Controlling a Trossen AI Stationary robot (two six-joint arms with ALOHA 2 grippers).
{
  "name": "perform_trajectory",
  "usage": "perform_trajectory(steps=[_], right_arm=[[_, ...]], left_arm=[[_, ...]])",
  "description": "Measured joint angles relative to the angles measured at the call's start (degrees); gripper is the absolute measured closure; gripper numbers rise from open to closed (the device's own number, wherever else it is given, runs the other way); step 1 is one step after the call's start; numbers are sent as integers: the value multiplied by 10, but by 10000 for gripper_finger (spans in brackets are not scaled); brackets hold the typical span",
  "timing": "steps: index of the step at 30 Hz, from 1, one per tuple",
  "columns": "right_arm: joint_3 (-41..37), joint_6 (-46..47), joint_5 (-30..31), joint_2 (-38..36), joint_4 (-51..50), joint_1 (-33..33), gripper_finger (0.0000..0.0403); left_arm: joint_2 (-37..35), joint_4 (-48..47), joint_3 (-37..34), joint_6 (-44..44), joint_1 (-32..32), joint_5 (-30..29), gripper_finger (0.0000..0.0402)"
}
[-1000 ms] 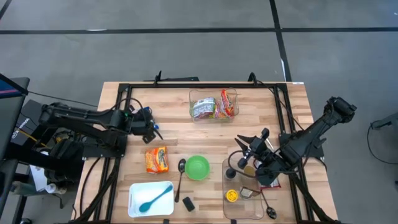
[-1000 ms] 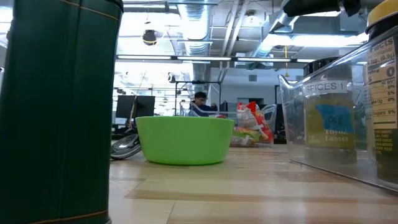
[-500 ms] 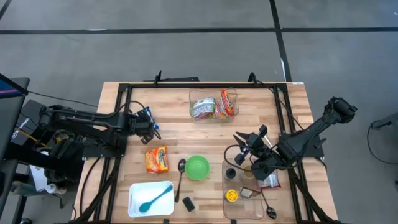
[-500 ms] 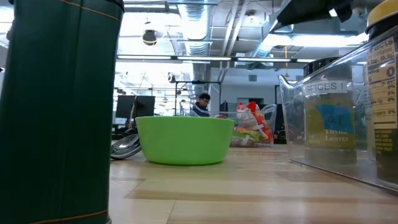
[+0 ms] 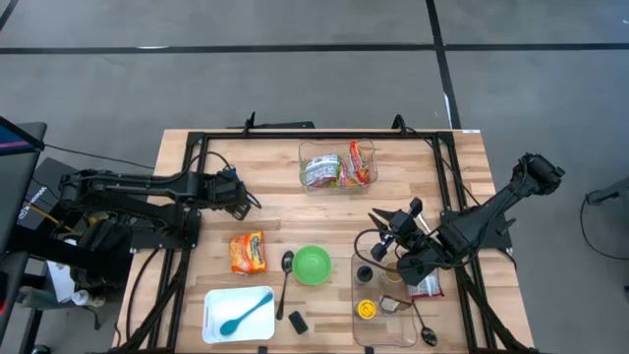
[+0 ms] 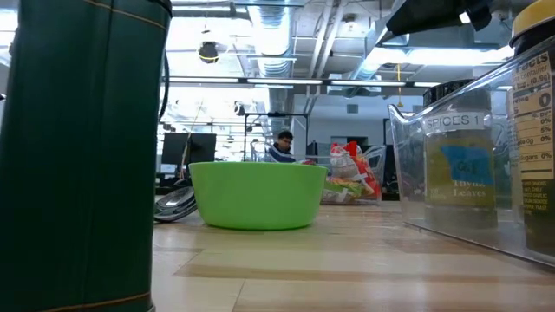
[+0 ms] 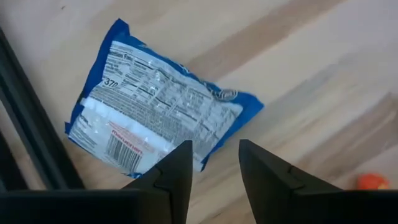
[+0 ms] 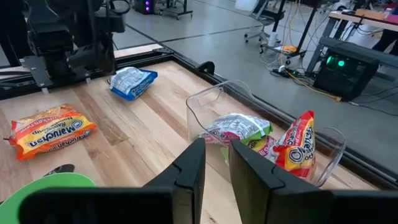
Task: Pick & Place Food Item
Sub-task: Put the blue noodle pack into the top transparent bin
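While the left gripper (image 7: 212,163) hangs with parted, empty jaws just over the blue packet (image 7: 155,124) lying flat by the table's left rail, apparently lining up a pick, the right gripper (image 8: 215,163) waits near the spice bin (image 5: 393,329), narrowly parted, holding nothing.

1. The left arm (image 5: 147,192) is built of matte black, boxy segments joined at rounded joints, with black cables looping beside it over the pale wooden table (image 5: 275,211).
2. The left gripper (image 7: 212,168) ends in two flat, dark, wedge-shaped fingers (image 7: 175,171) with smooth, slanted inner faces.
3. The right arm (image 5: 491,216) is likewise black, with a bulky rounded joint housing at its far end and cables along the table's edge.
4. The right gripper (image 8: 215,163) carries two dark, tapering fingers (image 8: 194,163) with chamfered edges.
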Motion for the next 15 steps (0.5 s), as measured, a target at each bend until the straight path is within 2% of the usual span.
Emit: perform_trajectory(steps=[5, 15], right_arm=[[0, 0, 0, 0, 0, 0, 337], [0, -43, 0, 0, 0, 0, 337]], left_arm=[[0, 4, 0, -64, 15, 0, 250], [0, 4, 0, -117, 25, -1, 229]])
